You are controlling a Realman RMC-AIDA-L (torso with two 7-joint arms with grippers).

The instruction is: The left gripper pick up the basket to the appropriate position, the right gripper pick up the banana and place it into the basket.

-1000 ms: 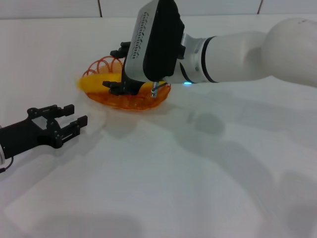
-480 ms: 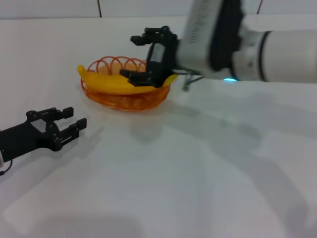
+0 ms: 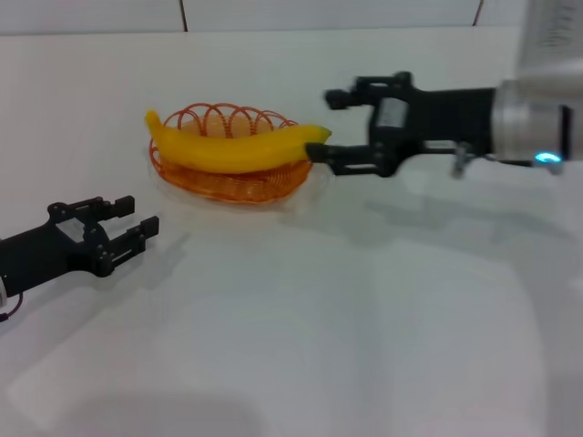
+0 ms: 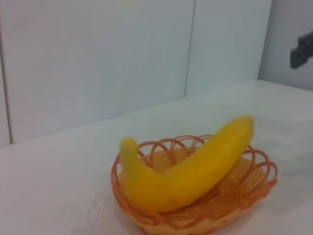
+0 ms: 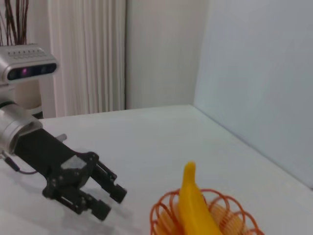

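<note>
Counter [image 3: 301,328]: white, smooth, matte; carries every item below; pale panelled wall along its far edge.

Right gripper [image 3: 326,125]: black two-fingered claw on a black arm with a grey-white cuff, reaching in from 3 o'clock in the head view. Jaws spread, holding nothing. The lower fingertip lies just beside the banana's right tip at the basket's 3 o'clock rim; whether it touches cannot be told.

Left gripper [image 3: 138,215]: black claw with bolted joints, low over the counter at 8 o'clock of the basket, well apart from it. Jaws spread, empty. Also seen in the right wrist view [image 5: 111,198], pointing towards the basket.

Banana [image 3: 232,146]: one, large, smooth, bright yellow, curved, tapering to pointed ends. Lies lengthwise across the basket, belly down in the bowl, both tips rising over the rim, one at 9 o'clock and one at 3 o'clock. Longer than the basket is wide. In the left wrist view [image 4: 188,171] it fills most of the bowl.

Basket [image 3: 223,185]: shallow oval bowl of orange wire, see-through, rim formed of scalloped loops, base a tight spiral. Stands upright on the counter, towards 11 o'clock of the head view. Loops visible behind the banana [image 4: 166,146]; also seen end-on in the right wrist view [image 5: 230,215].
</note>
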